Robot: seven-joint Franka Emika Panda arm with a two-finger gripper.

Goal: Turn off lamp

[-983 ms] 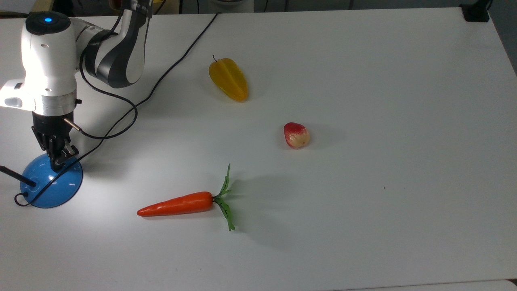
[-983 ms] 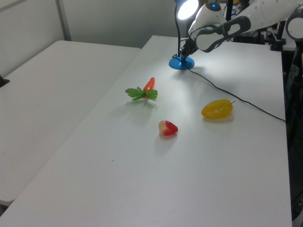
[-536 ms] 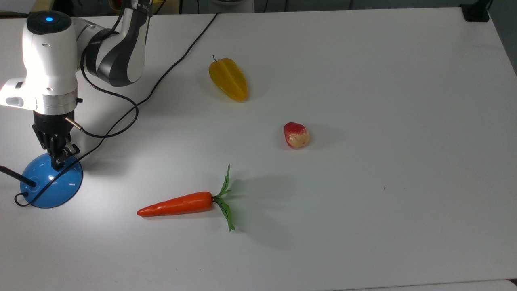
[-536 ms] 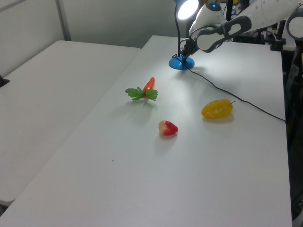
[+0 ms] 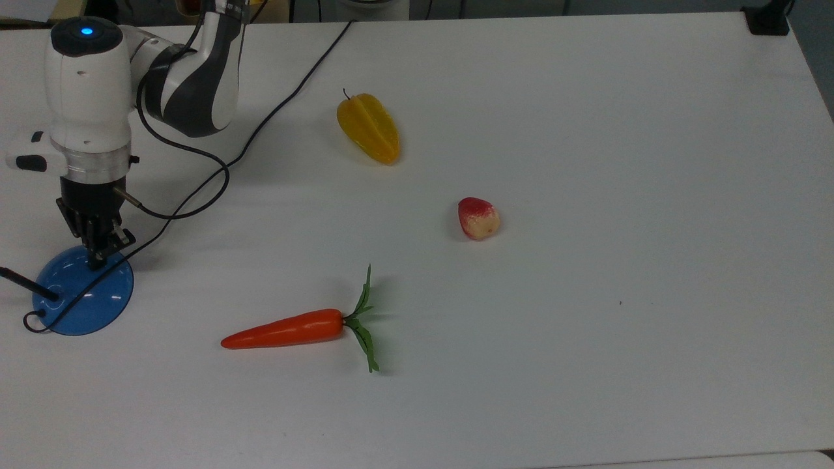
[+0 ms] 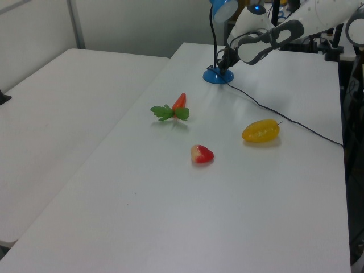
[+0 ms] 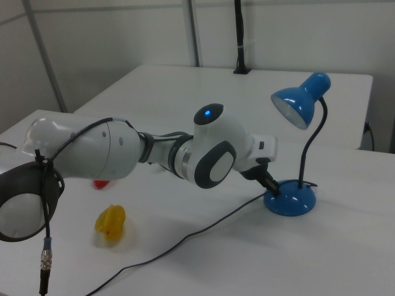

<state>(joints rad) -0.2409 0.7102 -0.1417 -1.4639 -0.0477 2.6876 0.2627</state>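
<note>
The lamp stands at the top view's left edge, its glossy blue dome base (image 5: 83, 301) carrying a thin black stem (image 5: 25, 284). Its shade (image 7: 300, 102) is dark and throws no bright patch on the table. My gripper (image 5: 98, 251) points down over the far rim of the base, fingers together with nothing held. The tips sit at or just above the dome where the switch is, and they hide it. In the left view the gripper (image 6: 224, 63) hangs just above the base (image 6: 218, 77). The right view shows the gripper (image 7: 271, 187) at the base (image 7: 290, 201).
The lamp's black cord (image 5: 293, 88) runs from the base up to the table's far edge. An orange carrot (image 5: 287, 329), a yellow fruit (image 5: 368, 127) and a small red-and-yellow fruit (image 5: 478, 217) lie mid-table. A second white table (image 6: 57, 114) adjoins in the left view.
The lamp's light has gone out; the bright patch on arm and table is gone. The gripper has barely moved and is still over the dome.
</note>
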